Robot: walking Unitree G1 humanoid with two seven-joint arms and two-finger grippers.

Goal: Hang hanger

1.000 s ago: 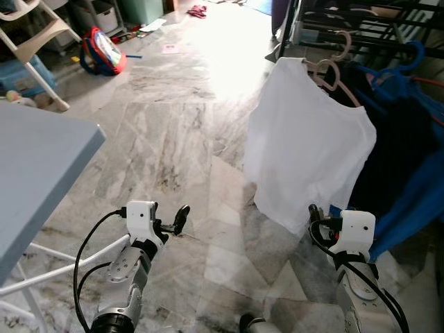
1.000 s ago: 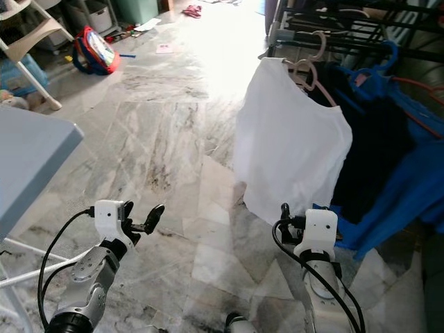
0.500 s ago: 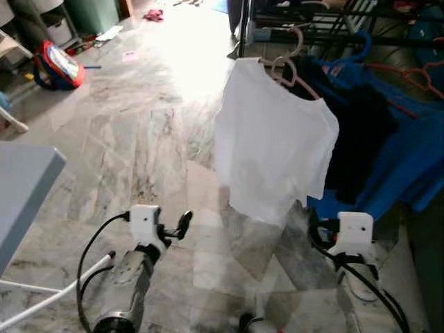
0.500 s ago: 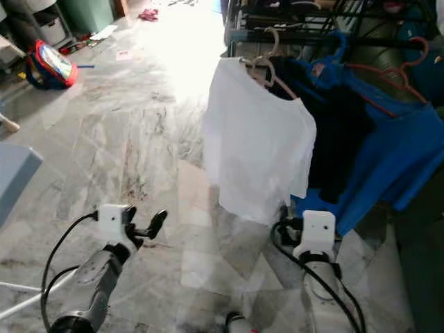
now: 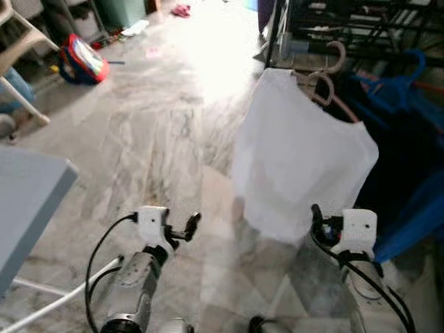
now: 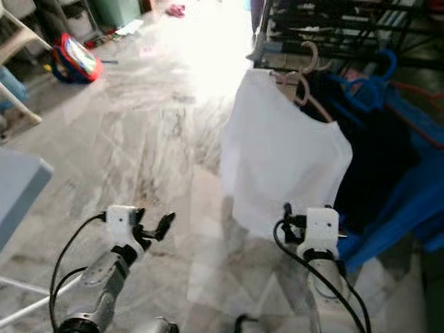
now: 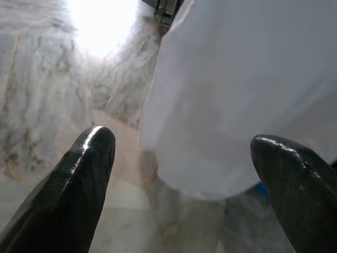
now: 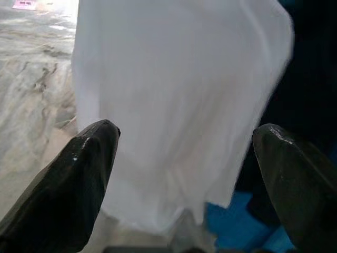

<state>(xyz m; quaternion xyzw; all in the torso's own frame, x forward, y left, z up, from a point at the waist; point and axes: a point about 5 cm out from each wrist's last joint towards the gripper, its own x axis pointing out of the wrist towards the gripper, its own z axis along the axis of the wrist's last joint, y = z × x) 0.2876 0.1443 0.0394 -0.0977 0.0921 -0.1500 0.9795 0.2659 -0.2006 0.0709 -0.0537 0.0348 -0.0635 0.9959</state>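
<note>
A white shirt [image 5: 298, 159] hangs on a pink hanger [image 5: 325, 82] whose hook is over a bar of the black clothes rack [image 5: 347, 31] ahead on my right. My left gripper [image 5: 186, 227] is held low over the marble floor, left of the shirt, open and empty. In the left wrist view its fingers [image 7: 79, 179] stand wide apart with the shirt's lower hem beyond them. My right gripper [image 5: 316, 216] is in front of the shirt's lower part, open and empty. In the right wrist view its fingertips [image 8: 89, 158] frame the shirt [image 8: 179, 95] without touching it.
A dark garment [image 5: 399, 139] and blue clothes [image 5: 416, 201] on a blue hanger [image 5: 409, 66] hang on the rack behind the shirt. A grey-blue table [image 5: 28, 201] stands at my left. A red backpack [image 5: 83, 59] and a white chair [image 5: 21, 41] lie far left.
The whole picture has shifted as the camera moved. The shirt still hangs on the rack, and both grippers stay low and open.
</note>
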